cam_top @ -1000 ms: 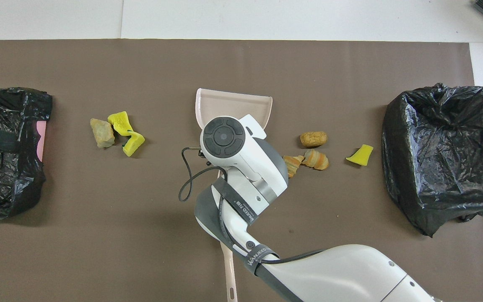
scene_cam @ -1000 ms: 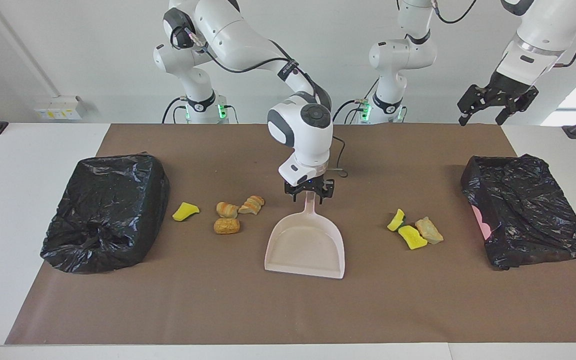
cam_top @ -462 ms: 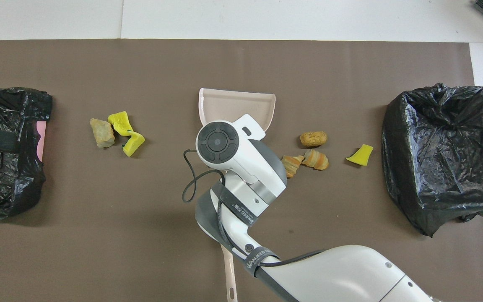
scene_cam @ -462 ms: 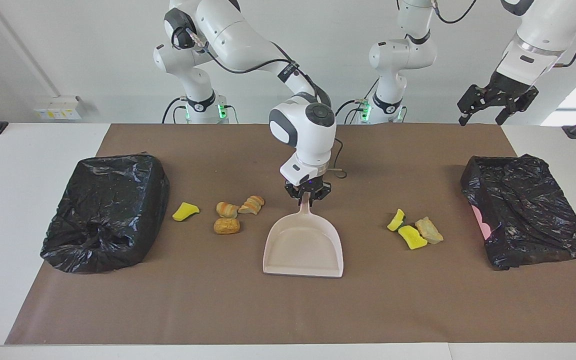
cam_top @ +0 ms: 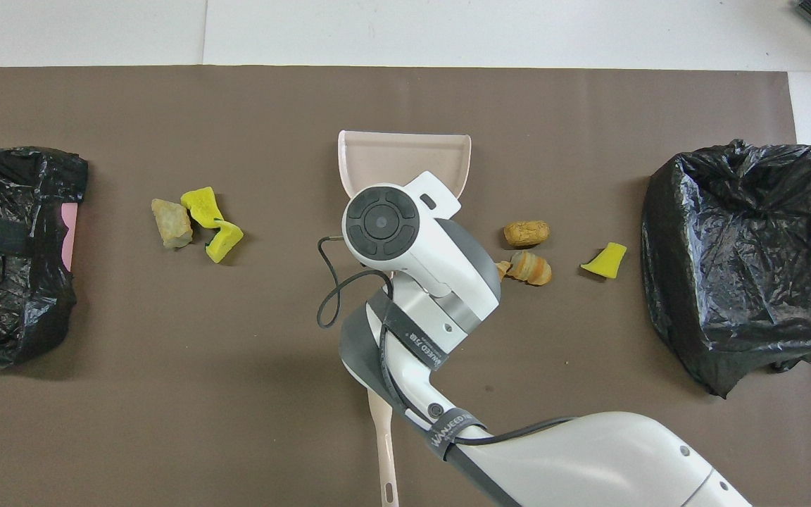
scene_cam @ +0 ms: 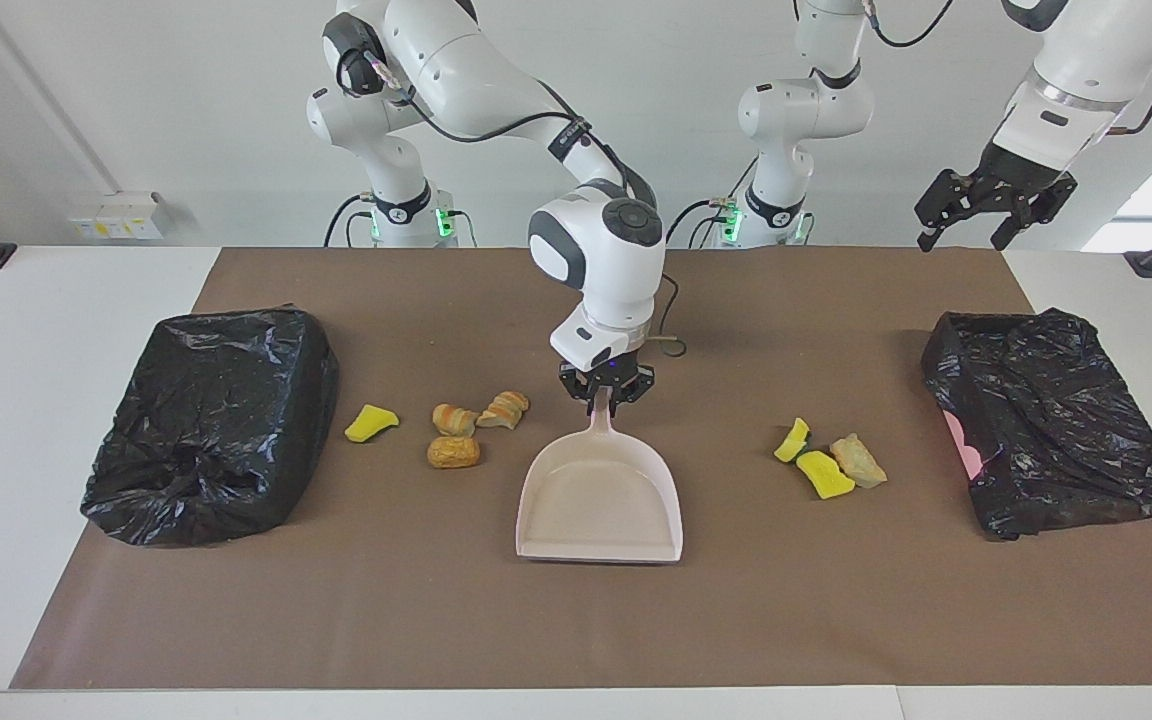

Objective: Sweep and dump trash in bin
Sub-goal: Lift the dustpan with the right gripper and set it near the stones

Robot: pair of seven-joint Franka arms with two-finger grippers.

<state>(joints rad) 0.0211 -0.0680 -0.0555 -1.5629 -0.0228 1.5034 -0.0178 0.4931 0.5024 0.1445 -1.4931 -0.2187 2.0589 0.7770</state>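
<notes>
— Right gripper (scene_cam: 604, 402)?
— Clamped on the dustpan (scene_cam: 599, 497) handle, fingers nearly together, mid-tabletop.
— Left gripper (scene_cam: 994, 203)?
— Raised over its own end, waiting, fingers spread wide, holding nothing.
— Trash (scene_cam: 453, 452)?
— Scattered on the brown mat (scene_cam: 576, 620), lumps either side of the dustpan, between two black-bagged bins (scene_cam: 206, 425).

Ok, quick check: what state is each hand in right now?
Left hand: open, holding nothing, raised over the table's left-arm end.
Right hand: shut on the dustpan handle.
</notes>
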